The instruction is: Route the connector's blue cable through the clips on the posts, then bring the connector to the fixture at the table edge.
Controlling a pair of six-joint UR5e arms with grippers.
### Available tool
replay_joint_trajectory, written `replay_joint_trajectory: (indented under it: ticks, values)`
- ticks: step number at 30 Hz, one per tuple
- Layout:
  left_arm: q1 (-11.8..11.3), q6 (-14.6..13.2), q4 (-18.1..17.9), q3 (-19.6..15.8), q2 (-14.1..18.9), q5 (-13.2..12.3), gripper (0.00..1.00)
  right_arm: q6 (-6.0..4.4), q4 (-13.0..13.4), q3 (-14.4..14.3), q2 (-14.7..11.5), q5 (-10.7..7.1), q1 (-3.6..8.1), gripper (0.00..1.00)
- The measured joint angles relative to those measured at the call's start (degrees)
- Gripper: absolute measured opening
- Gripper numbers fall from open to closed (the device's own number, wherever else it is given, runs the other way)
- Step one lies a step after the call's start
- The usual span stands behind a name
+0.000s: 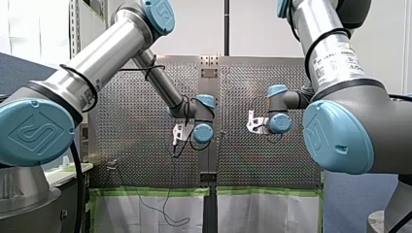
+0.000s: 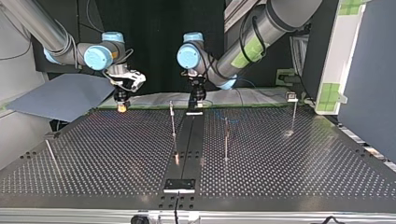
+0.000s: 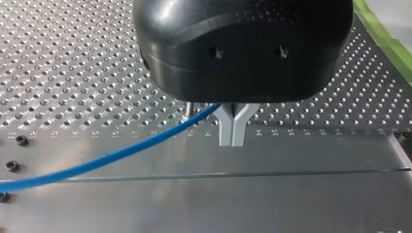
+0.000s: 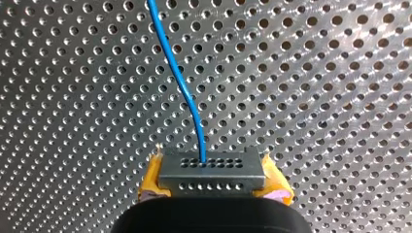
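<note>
Downward both wrists point; right jaws clamp connector (image 4: pixel 212 174).

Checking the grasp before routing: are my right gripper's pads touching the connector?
Touching. The right wrist view shows the yellow pads pressed against both ends of the connector.

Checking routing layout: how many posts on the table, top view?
4 posts: one near the left edge, two flanking the centre strip, one at the right; more may be hidden.
</note>
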State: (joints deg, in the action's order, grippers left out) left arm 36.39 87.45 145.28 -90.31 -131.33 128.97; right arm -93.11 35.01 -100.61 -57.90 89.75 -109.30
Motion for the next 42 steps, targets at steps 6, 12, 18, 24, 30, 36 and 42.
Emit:
replay_joint_trajectory:
  ticks: [6,12,18,24,30,36,42]
  values:
    - [-0.4,0.0,-0.1,0.0,0.0,-0.7,0.00,0.00,-0.2,0.0,0.1,0.11,0.26,0.00]
    - [-0.6,0.0,-0.5,0.1,0.0,-1.3,0.00,-0.03,-0.1,0.0,0.3,0.40,0.49,0.00]
    - [-0.9,-0.1,-0.9,0.9,0.0,-1.9,0.00,-0.05,0.5,0.1,1.3,0.51,0.76,0.00]
    - [-1.5,-0.2,-0.6,2.3,0.0,-2.1,0.00,-0.07,0.8,0.4,2.0,0.48,0.93,0.00]
    - [-2.3,-0.3,0.0,3.0,-0.1,-2.5,0.00,-0.07,0.8,1.3,2.2,0.52,1.16,0.00]
    - [-3.5,-0.3,0.9,3.1,-0.1,-3.1,0.00,-0.07,0.6,2.0,2.3,0.54,1.40,0.00]
    - [-4.2,-0.2,1.9,3.4,-0.1,-4.0,0.00,-0.06,0.7,2.3,2.8,0.59,1.56,0.00]
